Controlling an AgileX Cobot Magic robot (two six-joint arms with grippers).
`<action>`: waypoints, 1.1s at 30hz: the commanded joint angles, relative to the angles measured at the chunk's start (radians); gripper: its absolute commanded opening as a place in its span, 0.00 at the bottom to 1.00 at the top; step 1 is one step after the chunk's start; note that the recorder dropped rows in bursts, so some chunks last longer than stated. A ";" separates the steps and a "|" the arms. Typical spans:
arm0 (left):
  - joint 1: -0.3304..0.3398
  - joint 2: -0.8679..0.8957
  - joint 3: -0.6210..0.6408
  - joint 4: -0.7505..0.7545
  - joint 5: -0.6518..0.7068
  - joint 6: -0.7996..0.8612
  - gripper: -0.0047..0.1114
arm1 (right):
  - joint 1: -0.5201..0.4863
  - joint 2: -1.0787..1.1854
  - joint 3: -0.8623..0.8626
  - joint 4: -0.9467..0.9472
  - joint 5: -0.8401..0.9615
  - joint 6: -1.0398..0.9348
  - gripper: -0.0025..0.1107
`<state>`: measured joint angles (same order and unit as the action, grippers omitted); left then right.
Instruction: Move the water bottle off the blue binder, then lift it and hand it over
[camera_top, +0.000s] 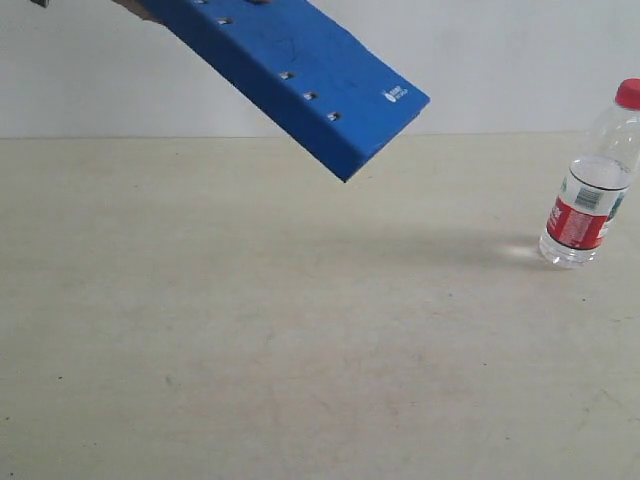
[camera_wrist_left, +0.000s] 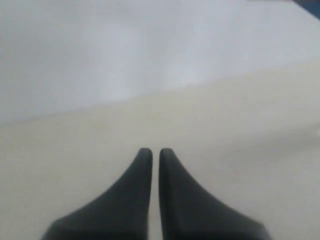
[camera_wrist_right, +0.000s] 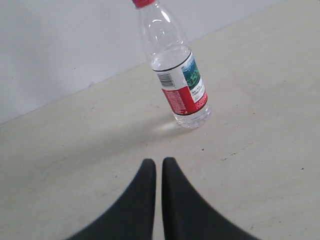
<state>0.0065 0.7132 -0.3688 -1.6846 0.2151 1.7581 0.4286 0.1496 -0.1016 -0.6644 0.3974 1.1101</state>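
There's the blue binder (camera_top: 300, 70) aloft far-left, water bottle (camera_top: 590, 190) standing right; left hand (camera_wrist_left: 151, 152) and right hand (camera_wrist_right: 158, 162) pinched together, empty. Best hold clear.

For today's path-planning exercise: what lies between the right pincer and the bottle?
Nothing: the right wrist view shows only bare table between the shut right pincer and the standing bottle.

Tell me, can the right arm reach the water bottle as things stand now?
Probably yes. The water bottle stands upright on the table ahead of the right gripper, with nothing between them. The gripper is shut and empty, so it would need to open first.
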 joint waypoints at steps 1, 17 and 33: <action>0.126 -0.133 0.010 -0.003 0.066 -0.034 0.08 | -0.001 0.003 0.003 -0.007 -0.008 -0.001 0.02; 0.101 -0.653 0.369 -0.027 -0.080 -0.282 0.08 | -0.001 0.003 0.003 -0.007 -0.008 -0.001 0.02; -0.013 -0.659 0.369 2.100 -0.095 -2.543 0.08 | -0.001 0.003 0.003 -0.007 -0.008 -0.001 0.02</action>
<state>0.0165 0.0573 -0.0039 0.0741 0.0607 -0.4551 0.4286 0.1496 -0.1016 -0.6644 0.3974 1.1101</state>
